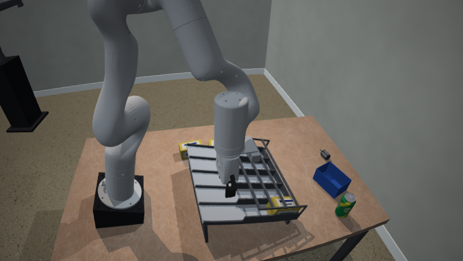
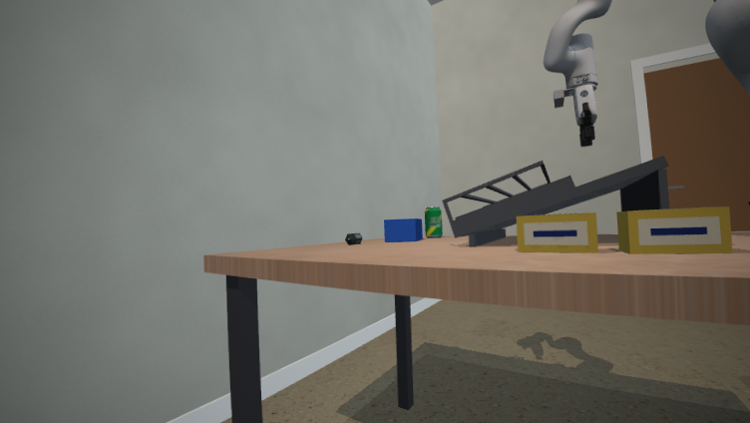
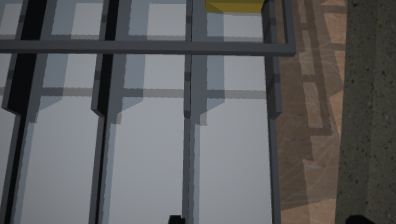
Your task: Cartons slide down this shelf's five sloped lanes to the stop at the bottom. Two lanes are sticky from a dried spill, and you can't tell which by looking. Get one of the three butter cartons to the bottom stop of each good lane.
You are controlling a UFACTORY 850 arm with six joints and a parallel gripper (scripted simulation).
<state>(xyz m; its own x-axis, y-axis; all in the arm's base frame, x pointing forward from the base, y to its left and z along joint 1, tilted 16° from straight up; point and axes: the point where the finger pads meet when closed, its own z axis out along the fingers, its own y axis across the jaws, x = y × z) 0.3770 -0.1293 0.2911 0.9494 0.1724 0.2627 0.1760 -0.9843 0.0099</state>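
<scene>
The jaws [image 1: 230, 189] are held wide apart and empty, pointed straight down and raised well above the sloped shelf [image 1: 207, 212], as is seen in the exterior view, where a clear gap lies between the fingertips [image 2: 586, 137] and the shelf's upper surface [image 2: 551, 197]. Directly beneath the jaws a pale lane floor and a dark divider rail [image 3: 187, 150] are shown by the wrist view, with only the two dark fingertips visible at its bottom edge. One butter carton [image 1: 281, 205] is seen resting at the bottom stop of the outermost lane, down-slope of the jaws and off to one side, under the railed frame [image 1: 259, 188] that covers the lower end of the lanes; in the wrist view only its yellow edge [image 3: 234, 6] is caught at the top of the picture. The other two butter cartons [image 2: 557, 231] [image 2: 674, 229] are set on the bench [image 2: 472, 262] beside the shelf, well apart from the jaws; in the top view one [image 1: 188, 146] is partly hidden behind the shelf and the other almost wholly behind the arm [image 1: 229, 129]. Farther beyond the lower end of the shelf, a blue bin [image 1: 332, 179], a green can [image 1: 345, 204] and a small dark object [image 1: 324, 154] are placed on the bench, well away from the jaws.
</scene>
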